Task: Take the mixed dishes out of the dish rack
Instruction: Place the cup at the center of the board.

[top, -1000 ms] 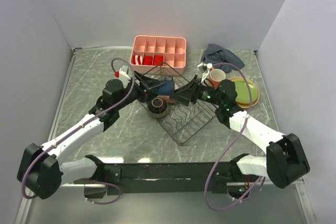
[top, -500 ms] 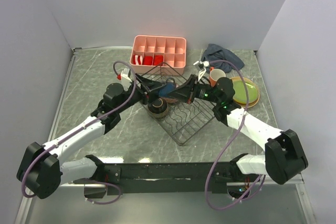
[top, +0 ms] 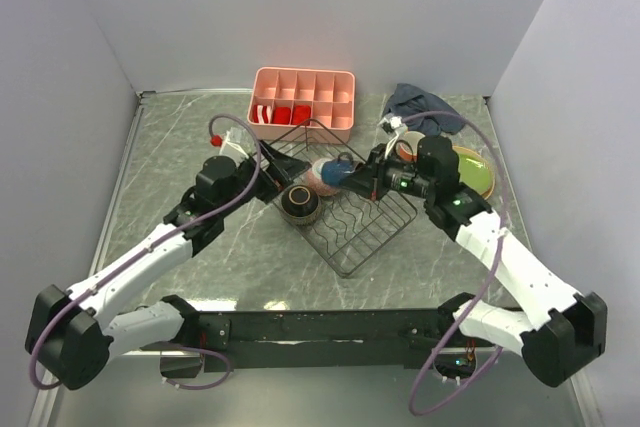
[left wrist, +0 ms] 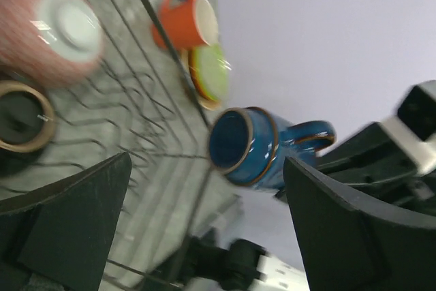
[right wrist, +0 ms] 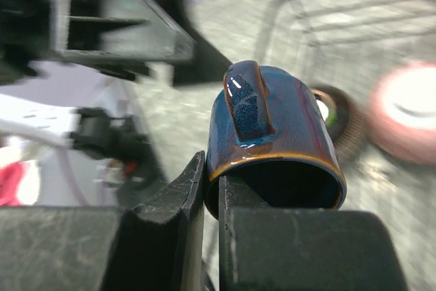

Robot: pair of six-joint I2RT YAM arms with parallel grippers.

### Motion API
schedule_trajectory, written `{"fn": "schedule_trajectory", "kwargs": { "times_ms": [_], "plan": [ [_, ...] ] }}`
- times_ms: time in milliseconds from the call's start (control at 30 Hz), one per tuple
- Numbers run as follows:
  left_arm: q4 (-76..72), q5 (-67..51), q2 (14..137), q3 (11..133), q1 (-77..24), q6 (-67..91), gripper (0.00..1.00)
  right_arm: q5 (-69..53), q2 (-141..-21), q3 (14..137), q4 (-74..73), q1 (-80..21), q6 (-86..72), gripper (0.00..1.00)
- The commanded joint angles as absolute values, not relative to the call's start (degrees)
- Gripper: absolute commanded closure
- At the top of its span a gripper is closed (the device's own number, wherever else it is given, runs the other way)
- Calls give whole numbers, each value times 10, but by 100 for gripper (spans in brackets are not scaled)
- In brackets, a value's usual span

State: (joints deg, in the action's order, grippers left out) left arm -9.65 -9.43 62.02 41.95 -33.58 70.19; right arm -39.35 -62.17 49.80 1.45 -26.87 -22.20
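Note:
My right gripper (right wrist: 211, 195) is shut on the rim of the small dark-blue cup (right wrist: 272, 127), one finger inside and one outside. It holds the cup (top: 338, 173) on its side above the black wire dish rack (top: 352, 222). My left gripper (left wrist: 208, 236) stands wide open and empty, a little way off from the cup (left wrist: 248, 148) and to its left (top: 272, 163). In the rack lie the pinkish speckled bowl (top: 318, 181), upside down, and the dark-brown bowl (top: 299, 203). On the table to the right are the orange mug (top: 408, 147) and the stacked plates (top: 476, 175).
A pink compartment tray (top: 303, 102) with red-white items stands behind the rack. A grey cloth (top: 420, 105) lies at the back right. White walls close in the table on three sides.
My right gripper has shut on the blue cup's rim. The left gripper has opened, let the cup go and stayed about where it was. The right arm has moved only a little to the right with the cup.

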Motion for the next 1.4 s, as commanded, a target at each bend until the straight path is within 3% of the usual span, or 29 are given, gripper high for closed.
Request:
{"fn": "schedule_trajectory", "kwargs": {
  "times_ms": [0, 300, 433, 833, 1367],
  "plan": [
    [23, 25, 570, 474, -335, 524, 0, -246, -569, 590, -224, -259, -99, 100],
    [78, 264, 471, 432, -335, 325, 1, 21, -577, 696, -466, -237, -30, 100],
    [48, 330, 441, 401, -334, 252, 1, 67, -602, 722, -517, -194, -18, 100],
    [22, 360, 445, 366, -335, 207, 1, 75, -730, 735, -545, -87, -38, 100],
    [35, 354, 425, 369, -334, 207, 1, 52, -796, 605, -482, 97, -99, 100]
  ]
}}
